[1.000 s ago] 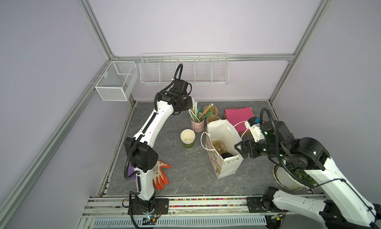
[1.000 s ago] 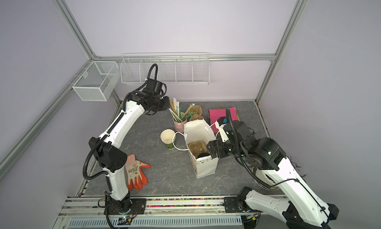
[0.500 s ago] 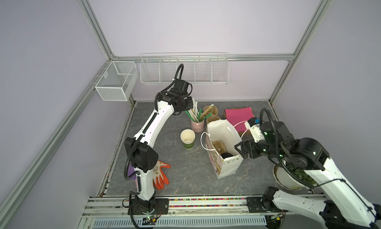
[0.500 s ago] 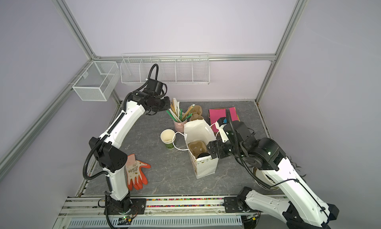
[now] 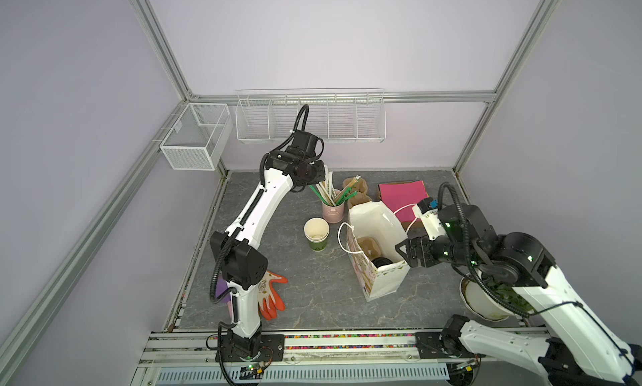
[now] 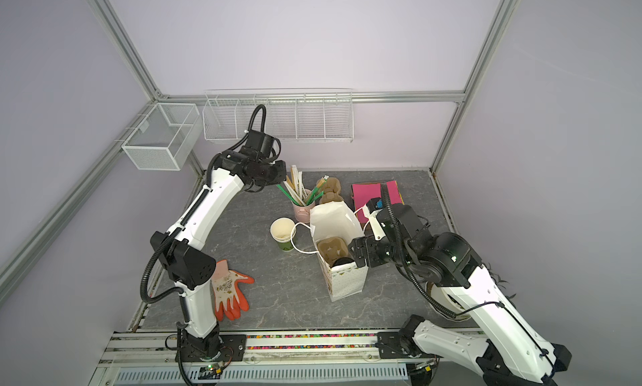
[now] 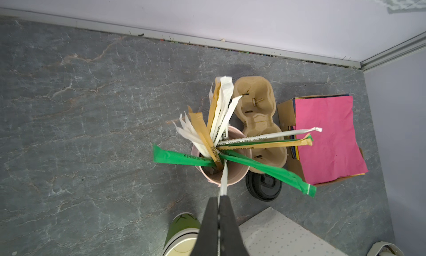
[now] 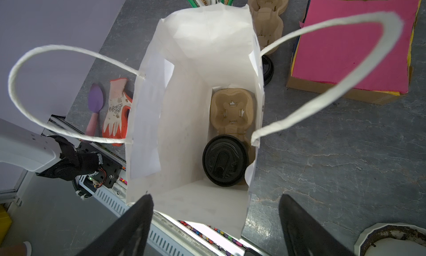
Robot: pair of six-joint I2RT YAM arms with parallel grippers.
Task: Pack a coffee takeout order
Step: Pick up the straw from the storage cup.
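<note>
Two grippers: the left gripper (image 7: 219,198), pressed together, pinches a white wrapped stick (image 7: 223,181) in the pink bucket (image 7: 238,175); beside it the white bag (image 5: 377,221) stands upright with the brown carrier (image 8: 231,105) inside; the right gripper (image 8: 215,196) hangs spread wide at its rim; the pink sheet (image 5: 403,195) lies behind.

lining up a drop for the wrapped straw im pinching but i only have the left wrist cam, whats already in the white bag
Observer: A brown pulp carrier lies on the floor of the bag, with one black-lidded cup seated in it.
Operator: is its other slot free
Observer: Yes, the carrier's second slot is empty.
Operator: wheres the right gripper
Observer: The right gripper is open, its jaws spread wide at the bag's rim on the robot's right side. I cannot tell whether it touches the paper.
</note>
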